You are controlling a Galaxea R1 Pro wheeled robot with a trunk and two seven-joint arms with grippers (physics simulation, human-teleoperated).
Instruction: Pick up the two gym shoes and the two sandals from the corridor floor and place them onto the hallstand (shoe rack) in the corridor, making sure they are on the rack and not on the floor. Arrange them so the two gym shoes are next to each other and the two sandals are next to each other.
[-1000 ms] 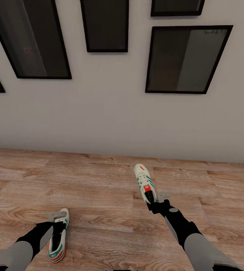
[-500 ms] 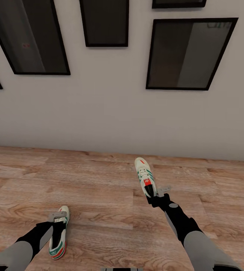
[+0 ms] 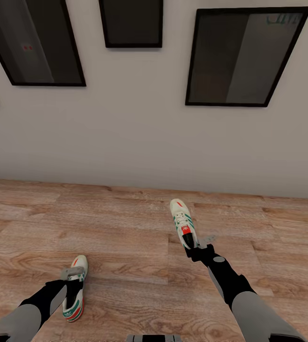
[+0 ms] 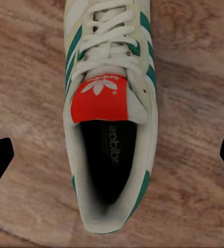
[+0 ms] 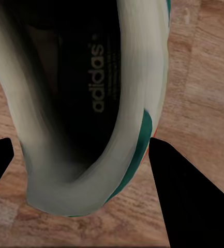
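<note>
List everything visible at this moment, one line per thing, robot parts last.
gym shoes: two, white with green stripes and red-orange patches; one at the left gripper, one at the right gripper.
corridor floor: one, light-brown wood planks.
wall: one, pale grey, behind the floor.
frames: several, black-edged with dark panes, on the wall.
left gripper: fingers wide apart around the shoe's heel, open.
right gripper: at the other shoe's heel, one finger against its side; closure unclear.

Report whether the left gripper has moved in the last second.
Yes. Measured against the left gym shoe lying on the floor, the left gripper has drawn back from the toe toward the heel, nearer the robot.
</note>
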